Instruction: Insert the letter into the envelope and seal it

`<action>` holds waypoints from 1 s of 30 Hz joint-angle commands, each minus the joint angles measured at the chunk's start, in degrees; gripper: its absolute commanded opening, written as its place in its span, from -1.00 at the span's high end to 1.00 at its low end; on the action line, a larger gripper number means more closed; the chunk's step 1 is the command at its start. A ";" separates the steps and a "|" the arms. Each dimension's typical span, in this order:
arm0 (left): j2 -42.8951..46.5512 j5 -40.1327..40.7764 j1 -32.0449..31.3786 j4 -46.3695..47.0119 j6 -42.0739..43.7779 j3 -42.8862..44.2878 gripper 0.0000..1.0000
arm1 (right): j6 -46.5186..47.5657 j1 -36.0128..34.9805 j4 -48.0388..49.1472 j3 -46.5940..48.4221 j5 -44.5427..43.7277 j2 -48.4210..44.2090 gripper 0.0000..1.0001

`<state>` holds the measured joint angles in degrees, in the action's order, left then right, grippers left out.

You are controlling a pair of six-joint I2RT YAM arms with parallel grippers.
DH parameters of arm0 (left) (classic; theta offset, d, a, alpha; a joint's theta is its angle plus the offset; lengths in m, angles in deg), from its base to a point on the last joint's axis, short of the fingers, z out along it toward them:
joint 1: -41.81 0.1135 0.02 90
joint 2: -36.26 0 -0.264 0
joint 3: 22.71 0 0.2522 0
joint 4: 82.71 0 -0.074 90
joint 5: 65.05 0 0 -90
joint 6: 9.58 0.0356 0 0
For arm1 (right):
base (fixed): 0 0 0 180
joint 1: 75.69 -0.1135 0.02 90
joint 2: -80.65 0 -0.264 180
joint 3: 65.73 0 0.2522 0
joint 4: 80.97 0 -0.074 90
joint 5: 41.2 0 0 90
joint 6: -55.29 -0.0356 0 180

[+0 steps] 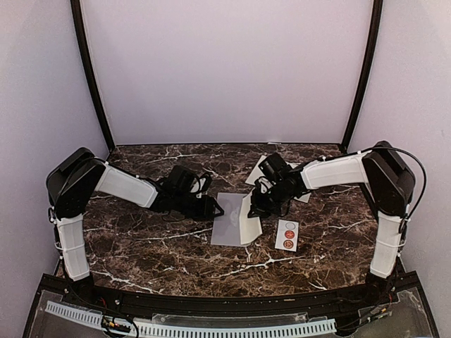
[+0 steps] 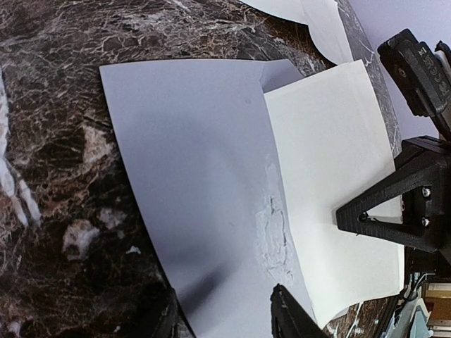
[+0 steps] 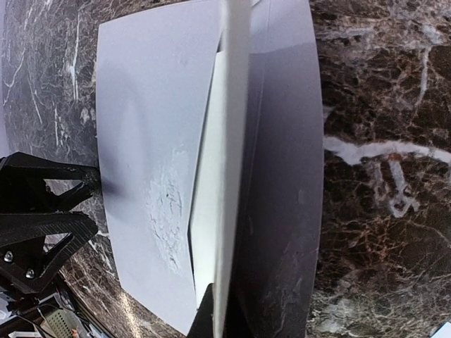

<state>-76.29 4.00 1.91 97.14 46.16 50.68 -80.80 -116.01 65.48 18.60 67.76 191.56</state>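
The grey-lavender envelope lies flat on the marble, its mouth towards the right arm and its flap open on the table. The white letter has one edge tucked into that mouth; the rest slopes up outside. My right gripper is shut on the letter's outer edge, which shows edge-on in the right wrist view. My left gripper is open at the envelope's opposite edge, its fingers apart over the paper. A rough torn patch marks the envelope near its mouth.
A small white sticker strip with round seals lies right of the envelope. Loose white sheets lie behind the right arm. The marble table ends at a black front rail, with walls on three sides.
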 commanded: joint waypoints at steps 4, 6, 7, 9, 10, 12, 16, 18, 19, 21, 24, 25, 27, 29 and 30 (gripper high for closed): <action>-1.90 1.30 -0.09 -4.20 0.24 -0.95 0.12 | 4.05 0.24 5.86 -0.61 2.42 1.44 1.00; -2.03 0.87 -0.09 -3.94 -0.02 -0.72 0.12 | 4.18 0.24 7.31 -1.20 3.25 1.59 1.00; -2.04 0.59 -0.09 -3.81 -0.06 -0.69 0.12 | 4.08 0.24 8.02 -1.52 3.61 1.63 1.00; -2.20 0.16 -0.09 -3.65 -0.29 -0.42 0.12 | 3.46 0.24 9.82 -2.38 4.09 1.64 1.00; -2.26 -0.16 -0.09 -3.62 -0.33 -0.41 0.12 | 3.07 0.24 10.57 -2.69 4.30 1.67 1.00; -2.36 -0.51 -0.09 -3.59 -0.34 -0.45 0.12 | 1.51 0.24 11.86 -3.32 4.97 1.87 1.00; -2.37 -0.74 -0.07 -3.82 -0.43 -0.48 0.12 | -2.02 0.24 15.02 -5.23 5.72 1.70 1.00; -2.34 -0.89 -0.09 -3.92 -0.45 -0.41 0.12 | -3.54 0.24 16.67 -5.94 5.76 1.37 1.00; -2.33 -0.92 -0.09 -3.93 -0.45 -0.45 0.12 | -4.19 0.24 17.51 -6.29 5.69 1.24 1.00; -2.32 -1.12 -0.09 -3.85 -0.60 -0.57 0.12 | -5.30 0.24 19.16 -7.00 5.57 0.92 1.00; -2.32 -1.35 -0.09 -3.70 -0.76 -0.62 0.12 | -5.93 0.24 21.19 -7.94 4.88 0.51 1.00; -2.32 -1.50 -0.09 -3.68 -0.78 -0.64 0.12 | -5.82 0.24 21.94 -8.42 4.64 0.27 1.00; -2.36 -1.62 -0.09 -3.68 -0.85 -0.58 0.12 | -5.77 0.25 23.25 -9.07 4.23 0.02 1.00; -2.33 -1.72 -0.09 -3.67 -0.88 -0.62 0.12 | -5.81 0.24 24.55 -9.66 4.21 -0.16 1.00; -2.32 -1.77 -0.09 -3.67 -0.89 -0.65 0.12 | -6.03 0.24 25.21 -9.99 4.20 -0.17 1.00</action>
<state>-76.42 3.30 2.11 97.40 45.62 50.70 -85.89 -115.77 84.32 10.03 72.94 192.28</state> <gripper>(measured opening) 0.440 0.004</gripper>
